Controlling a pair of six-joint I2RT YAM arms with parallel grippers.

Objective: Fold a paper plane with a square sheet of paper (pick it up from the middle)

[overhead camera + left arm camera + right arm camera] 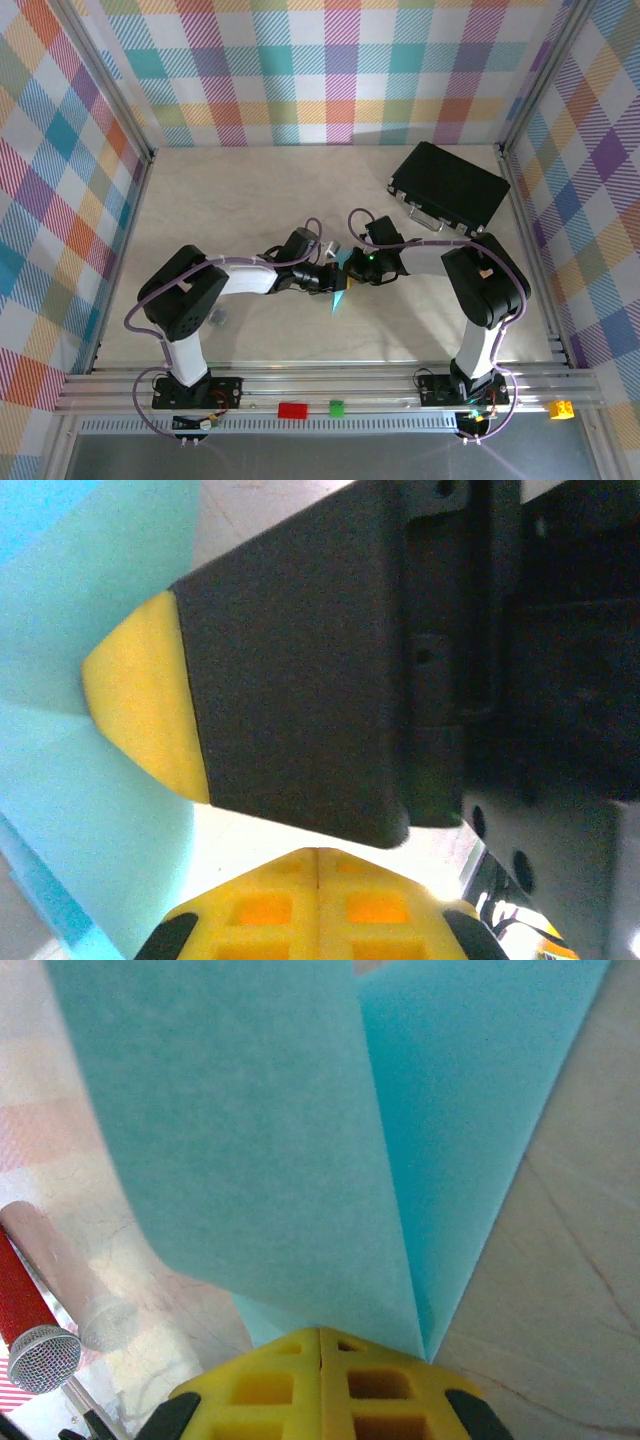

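The light-blue sheet of paper (340, 288) is folded lengthwise into a narrow pointed paper-plane shape and hangs over the middle of the table, tip toward the near edge. My right gripper (357, 268) is shut on it. In the right wrist view the paper (300, 1130) rises from the closed yellow fingertips (350, 1385) as two flaps with a crease between them. My left gripper (326, 279) is beside the paper on its left. Its yellow fingers (260, 905) are pressed together with nothing visible between them. The paper (80, 800) and the right gripper's yellow tip (140, 700) are just ahead of them.
A black rectangular case (450, 188) lies at the back right of the table. Red (294, 409), green (336, 407) and yellow (560, 408) bricks sit on the front rail. Plaid walls close the table on three sides. A red stick with a grey mesh head (40, 1355) shows low on the left.
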